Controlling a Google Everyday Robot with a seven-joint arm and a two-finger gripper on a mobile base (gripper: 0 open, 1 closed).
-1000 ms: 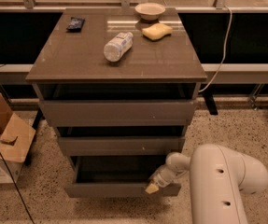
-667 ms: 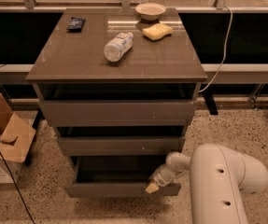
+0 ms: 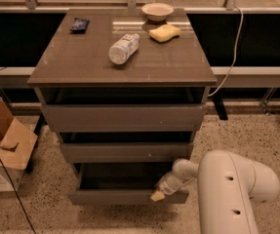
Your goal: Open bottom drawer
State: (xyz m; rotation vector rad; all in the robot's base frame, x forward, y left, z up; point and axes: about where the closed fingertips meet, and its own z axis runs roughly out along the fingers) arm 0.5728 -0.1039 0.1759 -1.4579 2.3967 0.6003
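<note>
So the bottom drawer is already partway out. It's the lowest of the three in the grey-brown cabinet, and its flat front sits clearly forward of the middle drawer above it. There's a dark gap behind the front where you can see down into the shallow box. The top drawer looks partly open too.

The tool is at the cabinet's lower right, right on the top edge of the bottom drawer's front near its right end. The pale tip looks hooked over or pressed against that edge. Honestly I can't tell whether the tool is spread or closed, because the white arm coming in from the cabinet's right covers most of it.

Progress-wise, I'd say the main job is mostly done: contact is made and the drawer is open enough to see inside. What's left, if anything, is to let go if it's gripping, then move away from the drawer. I can't judge how much travel the drawer has left.

On the cabinet's surface there's a plastic bottle lying on its side near the middle. A yellow sponge and a small bowl sit toward the back right, and a dark packet toward the back left. None of it is near the action. A cardboard box sits on the floor to the cabinet's left.
</note>
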